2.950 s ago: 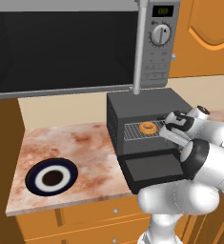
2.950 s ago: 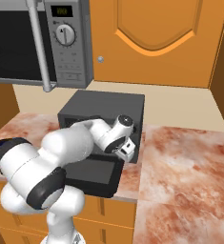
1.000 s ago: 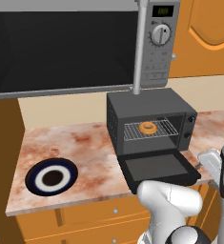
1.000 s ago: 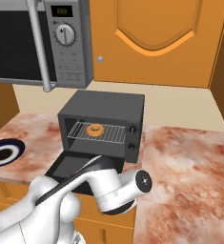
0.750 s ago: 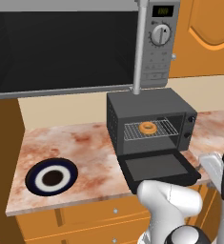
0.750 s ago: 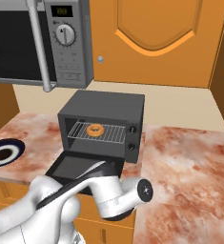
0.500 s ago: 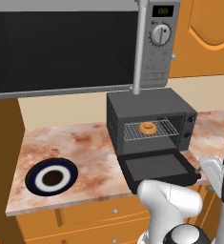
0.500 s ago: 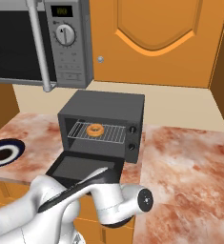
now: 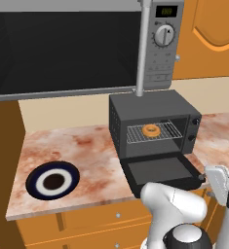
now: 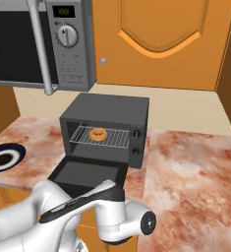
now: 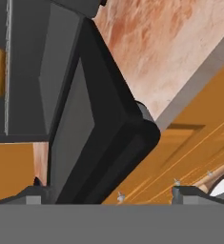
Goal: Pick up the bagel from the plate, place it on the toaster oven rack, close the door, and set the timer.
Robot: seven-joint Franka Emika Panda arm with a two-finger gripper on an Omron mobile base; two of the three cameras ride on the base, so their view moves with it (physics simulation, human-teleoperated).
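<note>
A mottled pink-brown stone worktop (image 9: 82,151) runs along a cream wall (image 10: 186,106); orange wooden drawers (image 9: 91,221) with small silver knobs sit beneath it; above hangs a large silver-and-black microwave (image 9: 86,46) with a dial and display; an orange cabinet door (image 10: 161,39) with an arched panel fills the upper right; light is even.
</note>
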